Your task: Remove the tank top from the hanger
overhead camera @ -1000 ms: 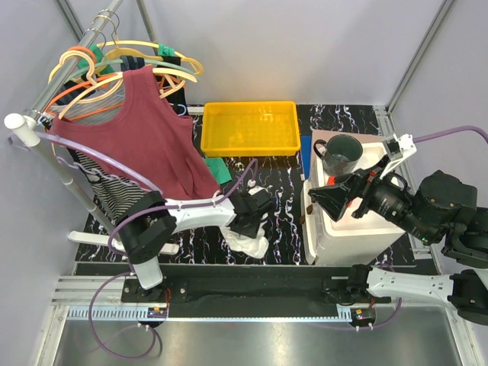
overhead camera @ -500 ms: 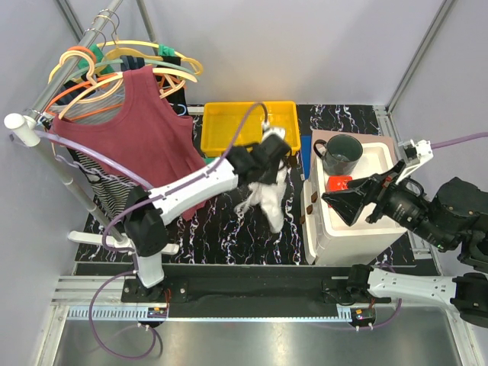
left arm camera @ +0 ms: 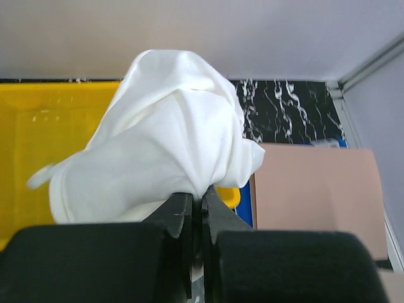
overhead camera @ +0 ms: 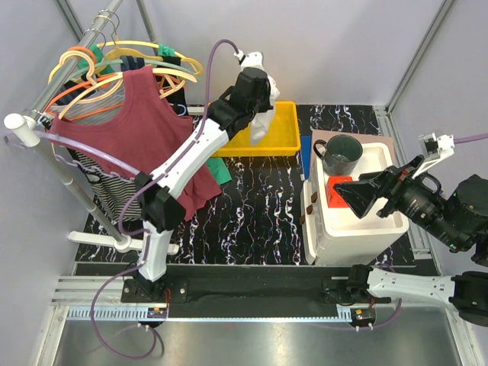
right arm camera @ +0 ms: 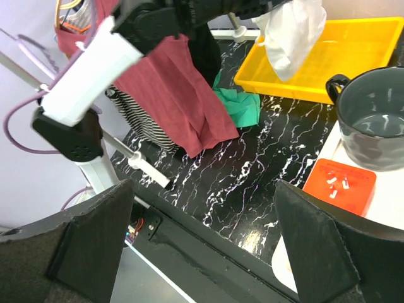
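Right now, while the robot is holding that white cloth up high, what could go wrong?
1. The left gripper pinches only a small fold of the white cloth, so it might slip out and land beside the yellow bin instead of in it.
2. The red tank top hangs on its hanger close to that arm, whose purple cable could snag it.

Blk marbled table [overhead camera: 259,213], yellow tray [overhead camera: 284,146] at back, white box [overhead camera: 351,240] rt, green cloth [overhead camera: 219,169]

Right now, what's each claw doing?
Left claw: closed on the white cloth.
Right claw: open, holding nothing.
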Action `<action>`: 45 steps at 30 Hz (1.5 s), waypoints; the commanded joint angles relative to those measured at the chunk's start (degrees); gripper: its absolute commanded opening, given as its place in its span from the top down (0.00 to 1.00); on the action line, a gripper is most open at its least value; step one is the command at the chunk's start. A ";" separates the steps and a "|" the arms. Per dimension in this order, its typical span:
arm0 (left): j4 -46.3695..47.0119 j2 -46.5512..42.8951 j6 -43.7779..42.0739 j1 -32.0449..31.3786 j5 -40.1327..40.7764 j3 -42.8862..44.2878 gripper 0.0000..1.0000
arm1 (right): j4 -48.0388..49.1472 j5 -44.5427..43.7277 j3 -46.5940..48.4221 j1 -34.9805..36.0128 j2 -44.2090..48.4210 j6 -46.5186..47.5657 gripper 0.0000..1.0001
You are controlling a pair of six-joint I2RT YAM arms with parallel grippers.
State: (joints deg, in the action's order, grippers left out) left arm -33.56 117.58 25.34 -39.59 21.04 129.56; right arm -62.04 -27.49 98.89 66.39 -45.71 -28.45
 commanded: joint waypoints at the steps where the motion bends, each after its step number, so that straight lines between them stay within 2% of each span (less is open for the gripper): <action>1: 12.10 7.12 0.31 3.20 -3.37 4.82 1.00 | -0.89 -4.33 2.97 0.41 -1.75 -1.61 0.00; 7: 21.06 13.72 2.34 7.33 -7.24 7.38 1.00 | -3.70 -5.65 6.74 0.32 -3.85 -1.61 0.00; 9: 21.26 14.78 4.44 8.65 -8.20 7.99 0.98 | -3.96 -6.00 7.02 0.32 -4.29 -1.87 0.00; 10: 20.47 15.22 5.41 9.18 -8.99 8.25 0.91 | -4.05 -6.09 6.93 0.32 -4.38 -2.05 0.00; 11: 20.12 14.96 6.72 9.36 -10.39 7.91 0.62 | -3.97 -6.09 6.93 0.32 -4.64 -2.14 0.00; 12: 19.94 14.35 6.65 9.36 -11.10 7.38 0.52 | -4.05 -6.00 6.84 0.41 -4.82 -2.40 0.00; 14: 20.03 11.63 5.34 9.01 -13.21 4.57 0.38 | -3.70 -6.00 6.49 0.41 -5.09 -2.49 0.00; 18: 19.85 4.78 3.58 6.91 -14.88 -1.75 0.30 | -2.65 -5.13 5.87 0.32 -5.70 -1.88 0.00; 25: 16.08 -11.13 1.11 0.66 -13.22 -13.80 0.27 | -1.68 -0.82 6.84 0.32 -8.60 -1.35 0.00; 29: 14.75 -20.26 3.30 -3.28 -13.30 -20.91 0.27 | -1.24 2.34 6.93 0.41 -10.44 -1.09 0.00; 36: 12.74 -41.34 7.08 -7.60 -13.22 -34.79 0.28 | 2.09 5.25 9.73 0.41 -14.58 2.78 0.00; 39: 9.50 -48.46 9.28 -7.78 -11.73 -37.79 0.28 | 4.12 5.69 10.79 0.41 -16.86 4.62 0.00; 45: -0.08 -57.35 9.64 -7.69 -8.03 -35.69 0.31 | 6.32 2.80 17.19 0.32 -25.81 10.24 0.00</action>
State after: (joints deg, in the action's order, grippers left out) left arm -27.53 65.28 34.09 -47.24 9.98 92.44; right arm -59.83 -22.92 110.41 66.39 -66.15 -23.57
